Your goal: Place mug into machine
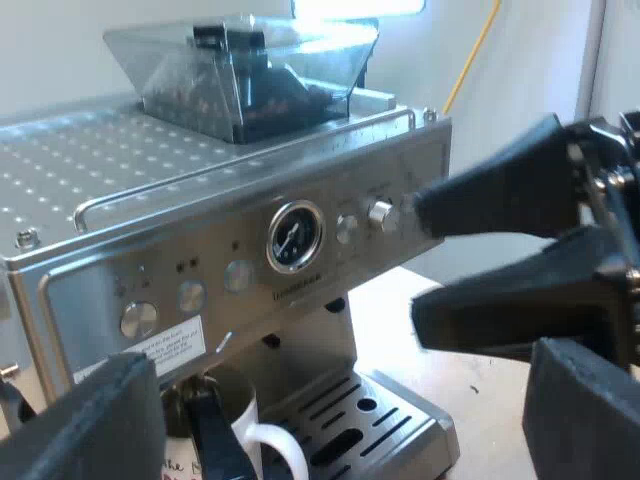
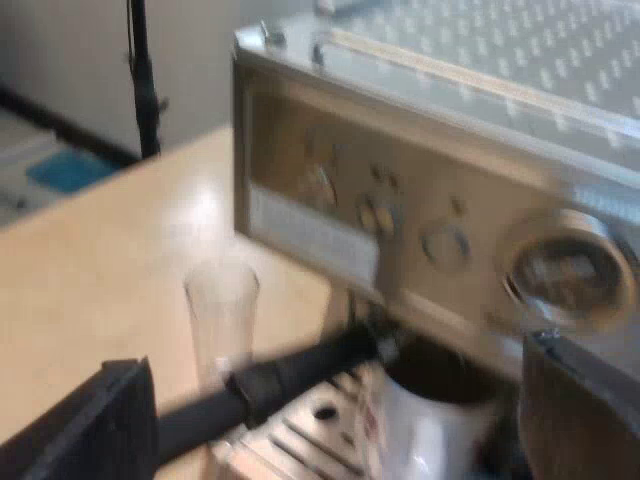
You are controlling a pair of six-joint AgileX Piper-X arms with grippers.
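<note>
mug (image 1: 250, 420) – white, on the drip tray (image 1: 390, 425) under the espresso machine (image 1: 200, 180) front, writing unreadable | sticker (image 1: 175, 347), lettering under gauge (image 1: 294, 237) – illegible | left gripper (image 1: 345, 400) fingers wide, empty | right gripper (image 2: 335, 395) wide, facing mug

wall (image 1: 60, 50): pale | tabletop (image 2: 90, 270): light wood | bright light (image 1: 355, 8) | black pole (image 2: 140, 70) standing by wall

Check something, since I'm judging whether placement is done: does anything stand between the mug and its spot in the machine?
Nothing visible does. The mug already stands at the espresso machine's front, on the drip tray as far as shows, with the holder's dark handle jutting out just above its rim.
</note>
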